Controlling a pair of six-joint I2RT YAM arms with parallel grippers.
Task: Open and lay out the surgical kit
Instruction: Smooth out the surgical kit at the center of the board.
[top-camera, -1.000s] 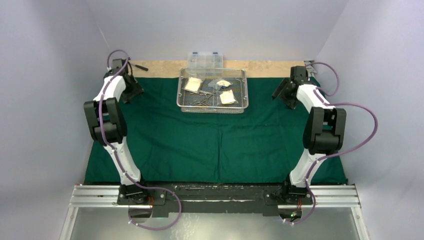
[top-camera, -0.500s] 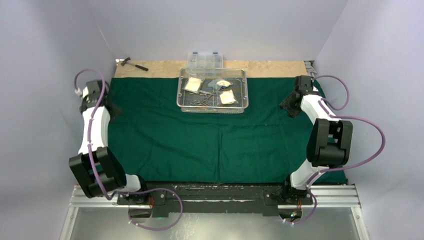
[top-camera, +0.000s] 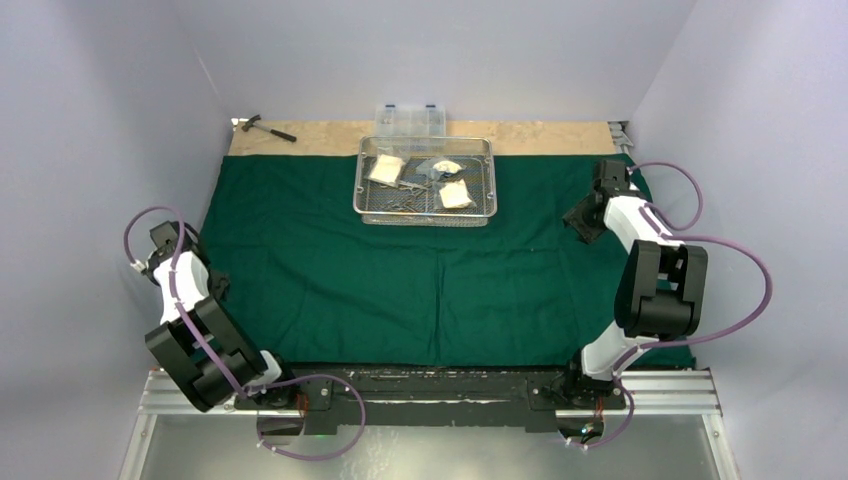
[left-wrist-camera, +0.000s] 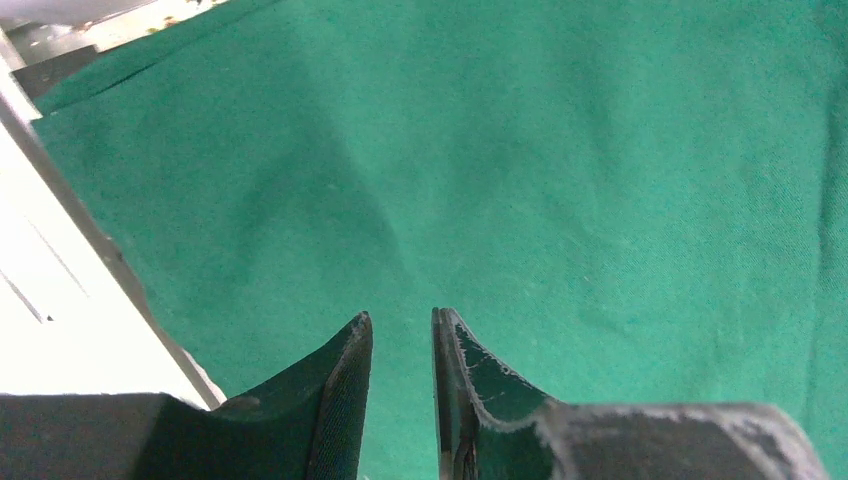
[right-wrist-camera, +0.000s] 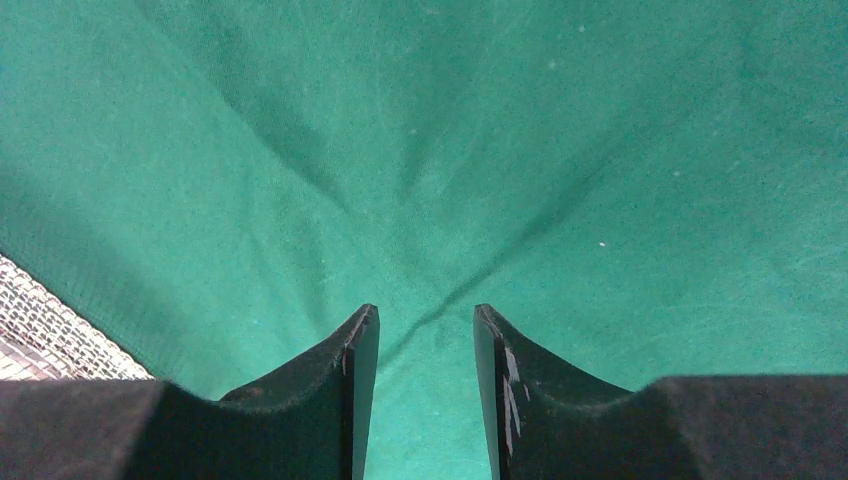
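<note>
The cloth (top-camera: 400, 280) is already lying open, but gauze (top-camera: 385, 168) and instruments (top-camera: 410, 200) are waiting in the tray (top-camera: 425, 222) at upper centre, and left tool (left-wrist-camera: 402, 330) and right tool (right-wrist-camera: 425, 320) are hovering slightly open, empty.

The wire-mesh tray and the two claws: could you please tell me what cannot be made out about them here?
- Instruments in the wire-mesh tray: in the top view they are too small to tell apart or count.
- The tray in the right wrist view: only a corner shows, cut off by the left edge and the right claw.
- Left claw: its own arm hides it in the top view. The wrist view cannot show whether it touches the green cloth.
</note>
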